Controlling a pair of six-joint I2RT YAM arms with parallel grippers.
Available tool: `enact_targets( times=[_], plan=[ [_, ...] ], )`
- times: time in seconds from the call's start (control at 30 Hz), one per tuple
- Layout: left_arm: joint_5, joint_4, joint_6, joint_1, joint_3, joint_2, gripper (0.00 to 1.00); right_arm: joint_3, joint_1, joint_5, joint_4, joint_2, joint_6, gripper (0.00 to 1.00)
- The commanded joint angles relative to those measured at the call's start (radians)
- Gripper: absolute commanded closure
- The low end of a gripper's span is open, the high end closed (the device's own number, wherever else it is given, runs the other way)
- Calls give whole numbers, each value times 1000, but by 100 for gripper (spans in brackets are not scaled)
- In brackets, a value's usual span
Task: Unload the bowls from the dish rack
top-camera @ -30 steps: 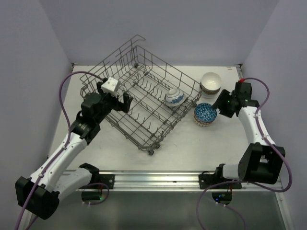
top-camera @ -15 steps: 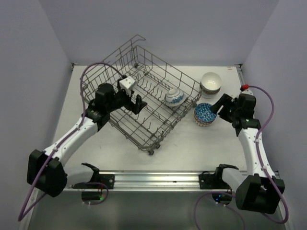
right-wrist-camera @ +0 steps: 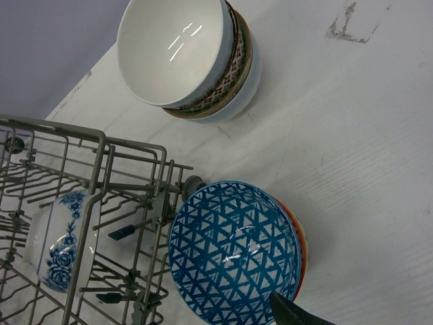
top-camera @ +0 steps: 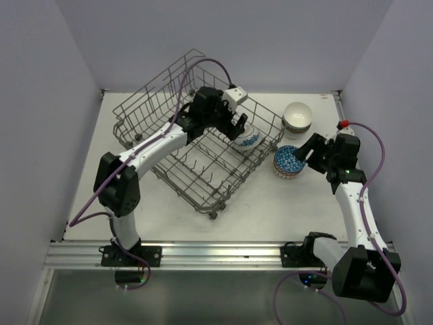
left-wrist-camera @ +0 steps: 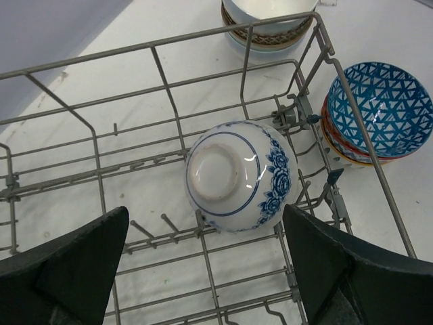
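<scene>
The grey wire dish rack (top-camera: 183, 177) stands at an angle left of centre. One white bowl with blue flowers (top-camera: 247, 139) lies tipped in its right corner, foot towards the left wrist camera (left-wrist-camera: 237, 177). My left gripper (top-camera: 238, 124) hovers just above that bowl, open, with its fingers (left-wrist-camera: 74, 267) wide on either side and not touching it. Outside the rack, a blue-patterned bowl (top-camera: 289, 160) tops a short stack, and a white bowl (top-camera: 298, 115) tops another. My right gripper (top-camera: 308, 149) is open beside the blue-patterned stack; only one fingertip (right-wrist-camera: 298, 315) shows, at that bowl's rim.
The rack's raised right corner and its wheel (right-wrist-camera: 191, 184) stand close against the blue-patterned stack (right-wrist-camera: 233, 250). The white-topped stack (right-wrist-camera: 186, 57) sits further back by the rear wall. Upright tines (left-wrist-camera: 169, 223) surround the flowered bowl.
My left arm has swung from the rack's left side across to above the flowered bowl. My right arm has shifted slightly, staying beside the blue-patterned stack, and its jaws have widened.
</scene>
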Motion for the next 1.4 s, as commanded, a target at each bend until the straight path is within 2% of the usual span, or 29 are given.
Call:
enact_targets(
  times=[0.0,0.17,0.43,0.87,1.03,1.37],
  plan=[
    [-69,-100,25,-52,123,85,0,-8,2,-14,48,-29,11,31],
    [-127,-146,8,-90,241,181,0,-16,3,-24,53,-29,16,31],
    [-166,-159,-4,-127,303,263,0,-19,3,-25,51,-35,17,31],
    [-201,-179,-82,-156,366,343,0,-24,3,-22,51,-34,17,31],
    [-184,-174,-93,-169,366,347,0,-25,3,-22,53,-35,19,31],
    [-244,-192,-168,-186,364,378,0,-25,3,-22,50,-37,19,31]
  ],
)
